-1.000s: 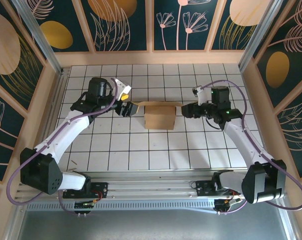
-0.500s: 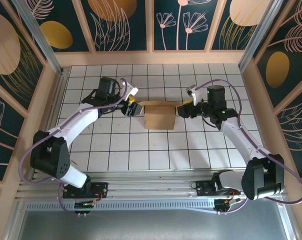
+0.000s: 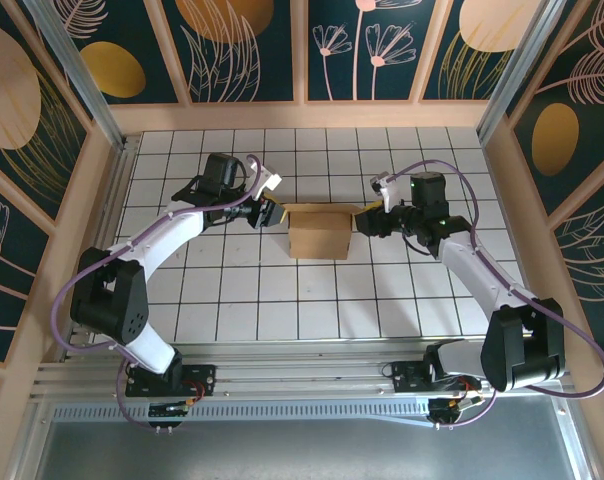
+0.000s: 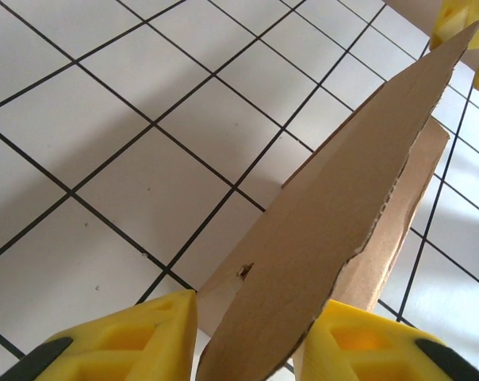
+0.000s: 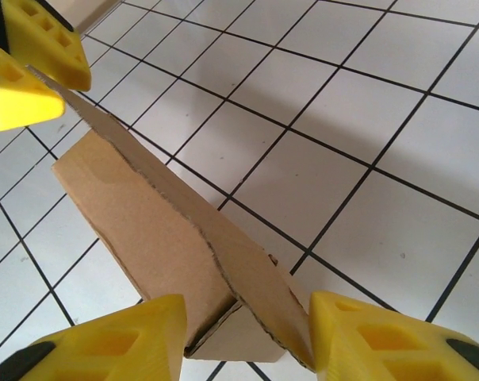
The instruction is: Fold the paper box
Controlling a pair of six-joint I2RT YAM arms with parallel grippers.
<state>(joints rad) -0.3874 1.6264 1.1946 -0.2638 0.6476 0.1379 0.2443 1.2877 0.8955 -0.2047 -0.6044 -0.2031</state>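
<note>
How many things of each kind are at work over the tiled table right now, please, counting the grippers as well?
paper box: 1
grippers: 2 (left gripper, right gripper)
Total: 3

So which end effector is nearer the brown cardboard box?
Neither clearly: left end effector straddles the left flap end of the brown cardboard box, right end effector the right flap end.

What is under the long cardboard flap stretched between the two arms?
Under the flap sits the rest of the box, resting on the tiled table. The box's inside is hidden by its own panels.
</note>
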